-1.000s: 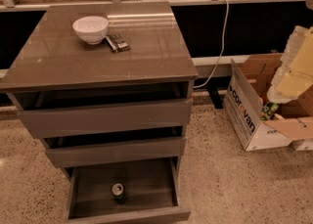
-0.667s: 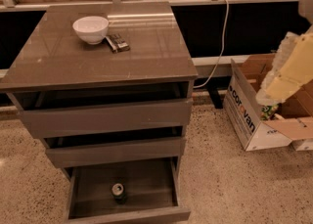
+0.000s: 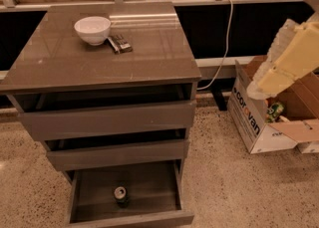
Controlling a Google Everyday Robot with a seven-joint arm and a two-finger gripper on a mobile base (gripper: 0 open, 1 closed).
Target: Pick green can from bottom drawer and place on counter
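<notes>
The green can (image 3: 121, 195) stands upright in the open bottom drawer (image 3: 149, 192), a little left of its middle and near the front; its silver top faces up. The counter (image 3: 139, 48) is the glossy grey-brown top of the cabinet. My gripper (image 3: 257, 89) is at the end of the cream-coloured arm at the right edge of the camera view. It hangs over the cardboard box, far to the right of the drawer and well above the can, and holds nothing that I can see.
A white bowl (image 3: 92, 29) and a small dark object (image 3: 119, 43) sit at the counter's back left. The two upper drawers (image 3: 109, 120) are slightly ajar. An open cardboard box (image 3: 254, 122) holding a greenish can (image 3: 274, 111) stands on the floor at the right. A cable (image 3: 227, 38) hangs behind.
My arm has shifted a little to the left and upward at the right edge. The can, the drawers and the bowl have not moved.
</notes>
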